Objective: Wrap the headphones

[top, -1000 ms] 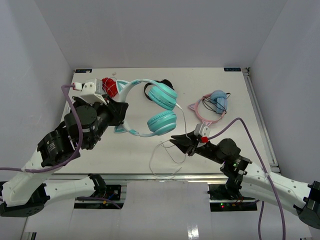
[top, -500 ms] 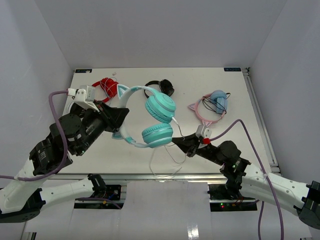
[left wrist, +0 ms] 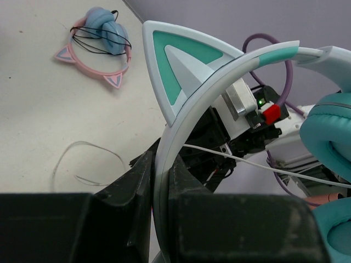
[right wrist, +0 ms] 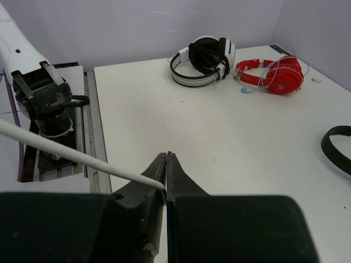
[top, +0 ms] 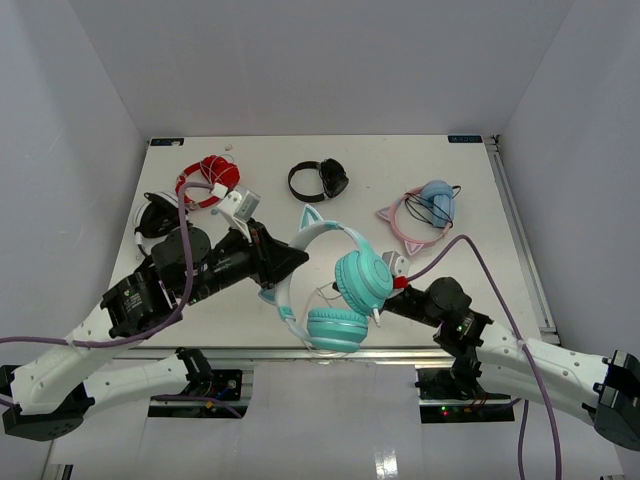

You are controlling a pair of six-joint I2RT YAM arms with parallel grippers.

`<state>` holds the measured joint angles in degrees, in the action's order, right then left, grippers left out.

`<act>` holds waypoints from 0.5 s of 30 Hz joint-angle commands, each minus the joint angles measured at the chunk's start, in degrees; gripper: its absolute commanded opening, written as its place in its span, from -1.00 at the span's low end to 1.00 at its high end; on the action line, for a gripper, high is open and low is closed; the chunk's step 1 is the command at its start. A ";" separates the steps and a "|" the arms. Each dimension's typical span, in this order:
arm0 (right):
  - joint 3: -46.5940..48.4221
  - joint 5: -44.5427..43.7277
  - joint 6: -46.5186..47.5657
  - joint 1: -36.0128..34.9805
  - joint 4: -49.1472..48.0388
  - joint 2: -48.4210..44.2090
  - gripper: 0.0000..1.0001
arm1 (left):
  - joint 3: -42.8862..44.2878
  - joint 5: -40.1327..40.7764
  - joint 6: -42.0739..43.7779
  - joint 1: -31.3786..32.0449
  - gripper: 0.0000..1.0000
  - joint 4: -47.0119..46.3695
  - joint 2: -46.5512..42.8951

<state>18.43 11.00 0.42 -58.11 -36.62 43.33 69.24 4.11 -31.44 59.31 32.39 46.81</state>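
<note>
The teal headphones (top: 340, 290) hang above the table's front centre, cups low and cat-ear headband (top: 305, 238) up. My left gripper (top: 287, 263) is shut on the headband, which runs between its fingers (left wrist: 140, 181) in the left wrist view, with one cat ear (left wrist: 181, 60) just above. The thin white cable (left wrist: 247, 163) stretches taut from the headphones to my right gripper (top: 380, 303), which sits just right of the cups. In the right wrist view that gripper (right wrist: 166, 160) is shut on the cable (right wrist: 66, 153). A slack loop of cable (left wrist: 82, 164) lies on the table.
Red headphones (top: 205, 180) and black-and-white headphones (top: 155, 215) lie at the back left. A black pair (top: 320, 180) lies at the back centre. The pink-banded light-blue cat-ear headphones (top: 425, 210) lie at the right. The table's front edge (right wrist: 98, 142) runs close to my right gripper.
My left arm has carried the teal headphones from the back left down to the front centre, turning them. My right gripper has shut on the cable, which is now pulled taut.
</note>
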 commanded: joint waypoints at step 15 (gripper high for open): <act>8.61 2.99 0.53 0.01 0.45 4.93 -0.85 | -6.88 -15.89 4.79 -0.07 -1.00 -5.94 -0.25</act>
<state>23.46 14.09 0.41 -58.13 -36.18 48.15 63.38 -5.14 -27.91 59.31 30.26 46.68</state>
